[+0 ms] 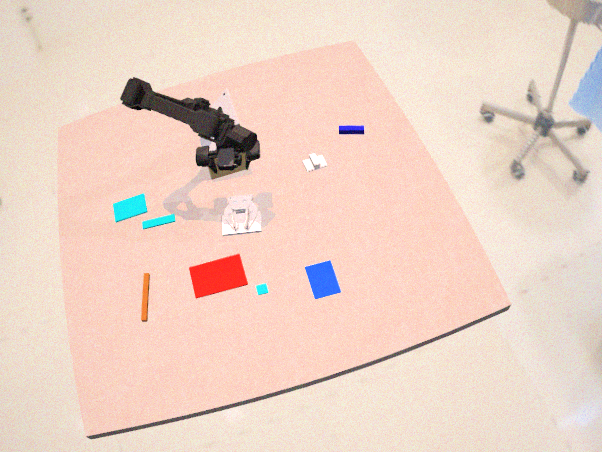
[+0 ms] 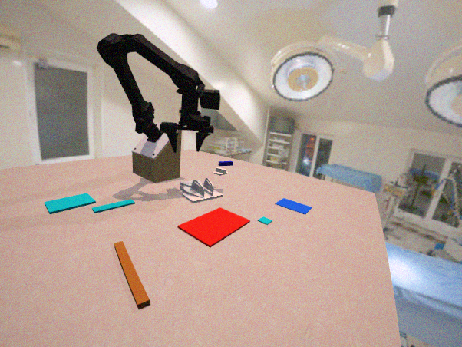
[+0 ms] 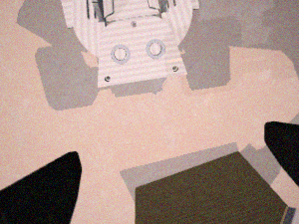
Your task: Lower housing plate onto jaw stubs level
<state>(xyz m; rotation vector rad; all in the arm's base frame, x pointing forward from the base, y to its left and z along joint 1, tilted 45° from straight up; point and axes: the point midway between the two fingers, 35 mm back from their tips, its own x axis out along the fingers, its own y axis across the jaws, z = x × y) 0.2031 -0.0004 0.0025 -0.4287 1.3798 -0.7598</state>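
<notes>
The housing plate is set at the rear of the white base plate, over the stub ends of the two grey-white jaws, and two round pin ends are framed by rings in its surface. It looks roughly level, but whether it is fully closed cannot be told. Nothing is gripped by the pincer, which is released, its fingers spread wide; it is held above the worktop, well apart from the housing plate, on the side where the arm's block-shaped base is mounted. On the opposite side of the housing plate, a red slab is laid flat, and farther from the plate than the base plate's front edge, a small cyan square and a blue slab are placed. Well apart from the housing plate, a white ridged piece is placed, and farther from it, a dark blue bar is laid
</notes>
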